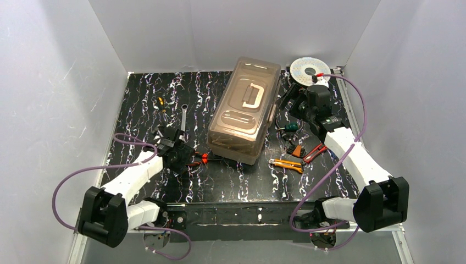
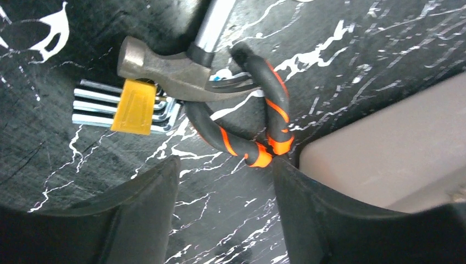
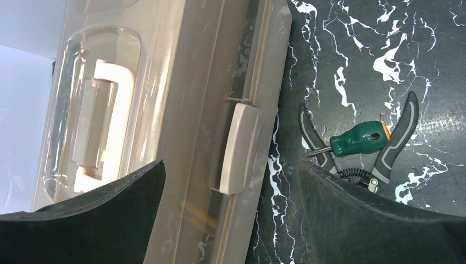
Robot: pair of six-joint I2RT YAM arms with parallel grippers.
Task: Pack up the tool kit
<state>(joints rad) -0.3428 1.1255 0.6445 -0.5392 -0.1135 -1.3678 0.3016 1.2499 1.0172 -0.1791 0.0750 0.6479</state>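
Observation:
The tan toolbox (image 1: pixel 244 110) stands shut mid-table, its cream handle (image 1: pixel 251 94) on the translucent lid. My left gripper (image 1: pixel 188 158) is open and empty at the box's near left corner. In the left wrist view it (image 2: pixel 225 166) hovers just short of the black-and-orange pliers (image 2: pixel 262 104), which lie under a hammer head (image 2: pixel 165 69). My right gripper (image 1: pixel 292 102) is open beside the box's right side. In the right wrist view it (image 3: pixel 231 168) straddles the box edge by the cream latch (image 3: pixel 240 148). A yellow knife (image 1: pixel 288 165) and a green screwdriver (image 3: pixel 360 137) lie on the table.
A hex key set in a yellow holder (image 2: pixel 132 107) lies by the hammer. A wrench (image 1: pixel 184 115) lies left of the box. Grey-handled pliers (image 3: pixel 397 137) and red-handled pliers (image 1: pixel 314 152) lie right of it. A round silver spool (image 1: pixel 309 70) stands at the back right. White walls enclose the table.

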